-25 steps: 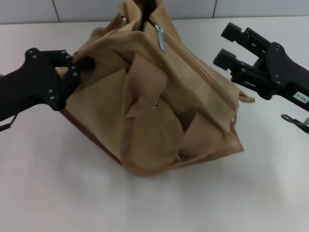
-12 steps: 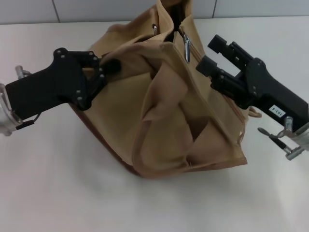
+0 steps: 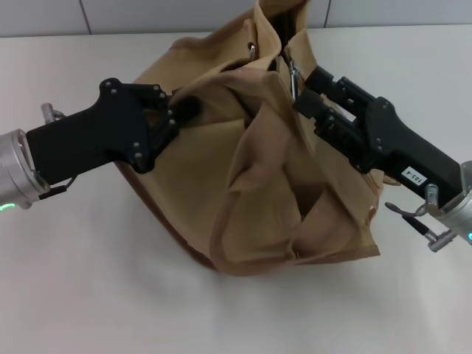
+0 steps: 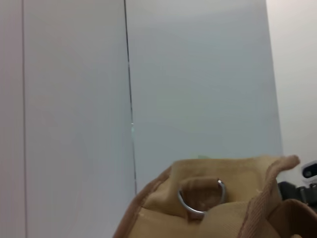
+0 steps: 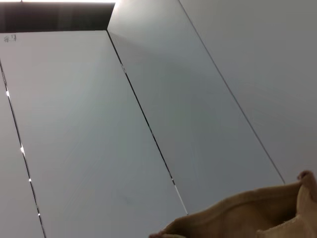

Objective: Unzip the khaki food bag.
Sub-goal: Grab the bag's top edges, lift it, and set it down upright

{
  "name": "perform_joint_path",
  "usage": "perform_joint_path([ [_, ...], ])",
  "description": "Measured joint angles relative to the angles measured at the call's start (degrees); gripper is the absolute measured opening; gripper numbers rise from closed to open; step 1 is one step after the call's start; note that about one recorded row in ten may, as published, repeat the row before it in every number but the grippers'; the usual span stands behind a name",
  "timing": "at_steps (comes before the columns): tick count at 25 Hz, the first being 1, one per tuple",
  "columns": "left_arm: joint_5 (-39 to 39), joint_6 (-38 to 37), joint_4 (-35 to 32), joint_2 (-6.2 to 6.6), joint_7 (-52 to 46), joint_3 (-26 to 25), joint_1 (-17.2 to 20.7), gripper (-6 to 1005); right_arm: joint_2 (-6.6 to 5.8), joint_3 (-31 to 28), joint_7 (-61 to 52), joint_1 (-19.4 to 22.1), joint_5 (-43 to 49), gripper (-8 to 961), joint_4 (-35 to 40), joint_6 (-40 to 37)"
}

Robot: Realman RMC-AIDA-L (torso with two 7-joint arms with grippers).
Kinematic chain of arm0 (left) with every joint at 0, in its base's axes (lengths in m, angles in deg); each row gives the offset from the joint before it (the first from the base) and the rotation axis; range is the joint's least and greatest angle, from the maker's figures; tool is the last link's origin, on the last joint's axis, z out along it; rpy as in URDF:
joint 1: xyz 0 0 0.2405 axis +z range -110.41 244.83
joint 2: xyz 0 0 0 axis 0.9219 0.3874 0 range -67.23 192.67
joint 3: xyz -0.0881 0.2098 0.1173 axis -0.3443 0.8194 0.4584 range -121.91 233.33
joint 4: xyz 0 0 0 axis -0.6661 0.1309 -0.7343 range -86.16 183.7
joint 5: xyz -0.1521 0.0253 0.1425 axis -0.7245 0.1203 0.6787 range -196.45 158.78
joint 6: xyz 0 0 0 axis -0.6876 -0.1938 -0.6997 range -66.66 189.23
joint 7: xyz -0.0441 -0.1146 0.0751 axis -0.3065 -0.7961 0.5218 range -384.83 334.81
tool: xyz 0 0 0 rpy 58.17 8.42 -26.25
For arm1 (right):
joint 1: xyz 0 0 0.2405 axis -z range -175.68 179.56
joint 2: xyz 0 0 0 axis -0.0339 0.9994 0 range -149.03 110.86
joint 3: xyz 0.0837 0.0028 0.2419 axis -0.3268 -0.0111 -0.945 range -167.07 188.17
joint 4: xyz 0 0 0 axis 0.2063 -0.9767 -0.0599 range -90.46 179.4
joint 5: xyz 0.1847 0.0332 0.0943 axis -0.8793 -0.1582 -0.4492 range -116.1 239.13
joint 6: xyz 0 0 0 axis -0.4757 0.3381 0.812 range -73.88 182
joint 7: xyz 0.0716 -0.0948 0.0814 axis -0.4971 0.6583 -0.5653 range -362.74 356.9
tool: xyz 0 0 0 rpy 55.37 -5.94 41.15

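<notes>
I see a plain white table (image 3: 88, 287) with a pale grey panelled wall (image 3: 147, 15) behind it. The soft tan canvas food bag (image 3: 258, 199) sits crumpled in the middle of the table. My left gripper (image 3: 177, 114) is pinched shut on the bag's left side. My right gripper (image 3: 306, 92) has its fingers apart, right beside the metal zipper pull (image 3: 293, 76).

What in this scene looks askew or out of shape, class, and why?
The khaki food bag is not sitting square: it slumps and leans on the table, its side creased into deep folds. The left gripper pinches its upper edge, while the right gripper is at the zipper pull.
</notes>
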Motion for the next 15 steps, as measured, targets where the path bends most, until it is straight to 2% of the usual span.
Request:
perform_joint_path([
  [1, -0.08, 0.0, 0.01, -0.03, 0.01, 0.35, -0.02, 56, -0.01, 0.11, -0.05, -0.18, 0.06, 743, -0.21, 0.31],
  [7, -0.15, -0.54, 0.41, -0.33, 0.43, 0.9, -0.3, 57, -0.02, 0.56, -2.01, -0.96, 0.19, 521, -1.22, 1.36],
  [9, -0.21, -0.96, 1.16, -0.34, 1.6, 0.92, -0.44, 58, -0.02, 0.78, -4.63, -0.95, 0.2, 357, -1.2, 2.07],
  [15, -0.59, -1.18, 1.51, -0.35, 2.27, 0.93, -0.47, 59, -0.02, 0.27, -10.65, -0.49, 0.18, 361, -0.87, 3.43],
])
